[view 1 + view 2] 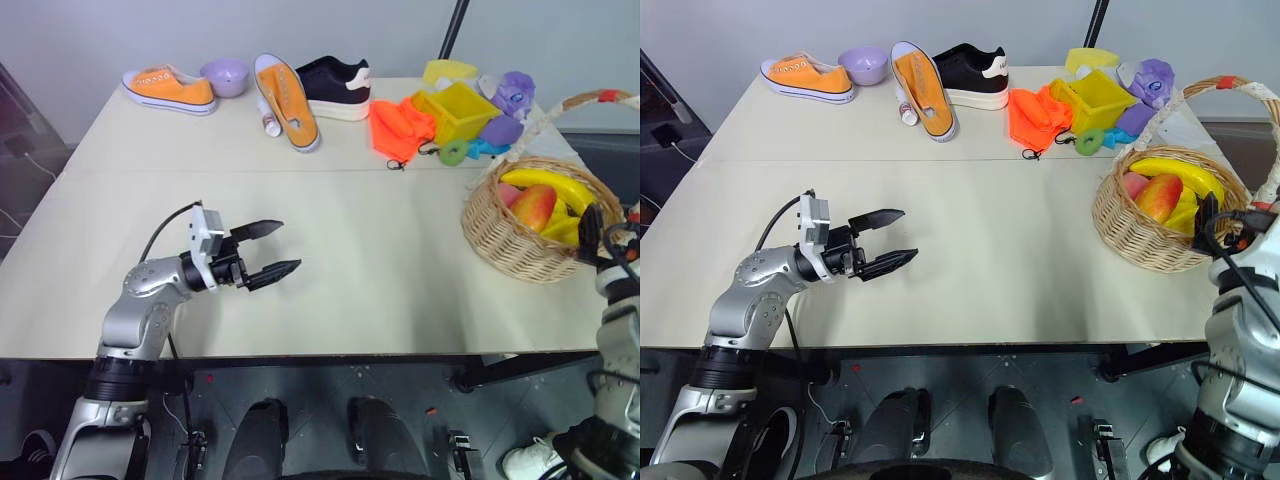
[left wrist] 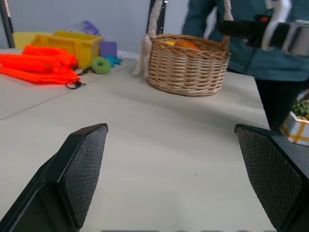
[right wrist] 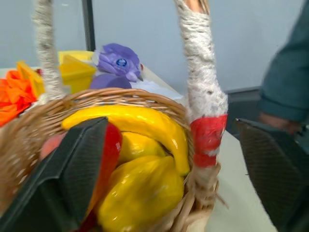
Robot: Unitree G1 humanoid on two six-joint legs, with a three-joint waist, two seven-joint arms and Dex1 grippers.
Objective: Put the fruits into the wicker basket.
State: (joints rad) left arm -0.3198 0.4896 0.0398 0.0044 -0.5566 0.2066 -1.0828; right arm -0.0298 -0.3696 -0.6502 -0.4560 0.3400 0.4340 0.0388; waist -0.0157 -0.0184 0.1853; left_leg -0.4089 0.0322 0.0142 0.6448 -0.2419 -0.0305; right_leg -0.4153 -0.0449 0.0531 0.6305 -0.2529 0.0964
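Note:
The wicker basket (image 1: 510, 245) stands at the table's right edge, its cloth-wrapped handle (image 3: 205, 96) arching over it. Inside lie a yellow banana (image 1: 545, 182) and a red-orange mango (image 1: 536, 208), with another yellow fruit (image 3: 140, 193) beside them. My right gripper (image 1: 592, 235) sits just at the basket's near right rim, fingers (image 3: 77, 169) spread open with nothing in them; the fruits and the handle's red-taped foot show beyond them. My left gripper (image 1: 288, 246) hovers open and empty over bare table at the left, pointing toward the basket (image 2: 188, 67).
Along the far edge lie two orange shoes (image 1: 170, 90), a lavender bowl (image 1: 225, 75), a black shoe (image 1: 335, 85), an orange cloth (image 1: 400, 128), a yellow toy cart (image 1: 462, 108) and purple toys (image 1: 512, 95). A person in a teal top (image 2: 241, 48) stands beyond the basket.

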